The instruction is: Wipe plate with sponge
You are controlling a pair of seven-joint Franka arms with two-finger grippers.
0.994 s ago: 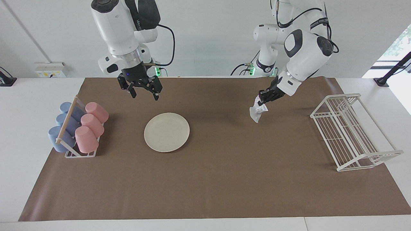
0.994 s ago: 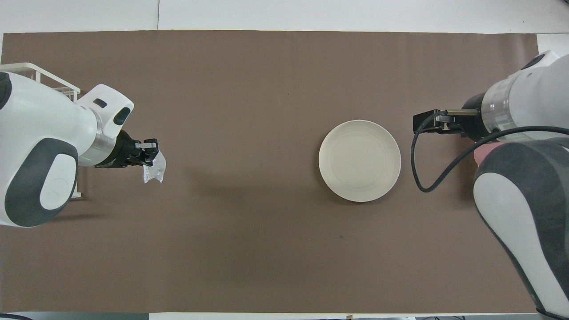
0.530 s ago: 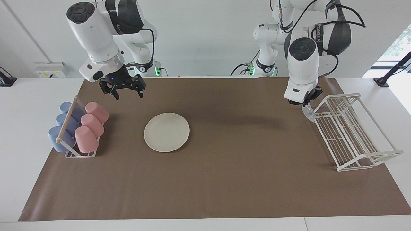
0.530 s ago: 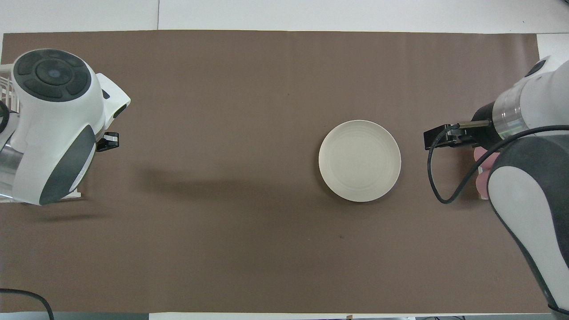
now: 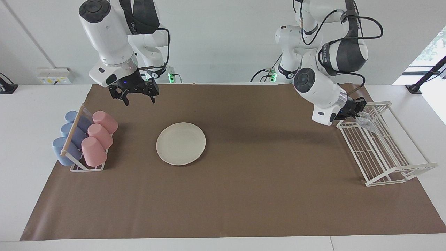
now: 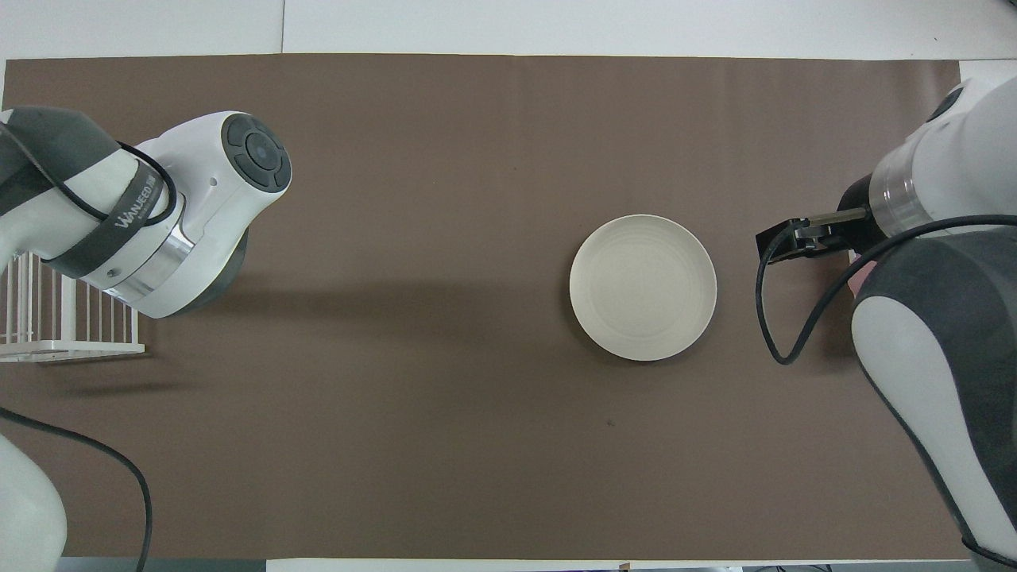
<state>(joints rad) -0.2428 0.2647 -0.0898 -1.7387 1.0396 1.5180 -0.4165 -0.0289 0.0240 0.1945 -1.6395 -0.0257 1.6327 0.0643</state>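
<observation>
The cream-white plate [image 5: 181, 143] [image 6: 643, 287] lies flat on the brown mat, toward the right arm's end of the table. My left gripper [image 5: 359, 111] is shut on the silvery, wrinkly sponge [image 5: 366, 121], which it holds over the robots' end of the white wire rack [image 5: 379, 146]. In the overhead view the left arm's own body hides both that gripper and the sponge. My right gripper [image 5: 139, 101] [image 6: 769, 245] hangs open and empty above the mat, between the plate and the cup holder.
A holder with blue and pink cups [image 5: 85, 139] lying on their sides stands at the right arm's end. The white wire rack [image 6: 48, 318] stands at the left arm's end. The brown mat [image 5: 244, 195] covers most of the table.
My left arm has swung the sponge away from the middle of the mat to over the wire rack. My right gripper has drawn back from the plate toward the cup holder and stayed open.
</observation>
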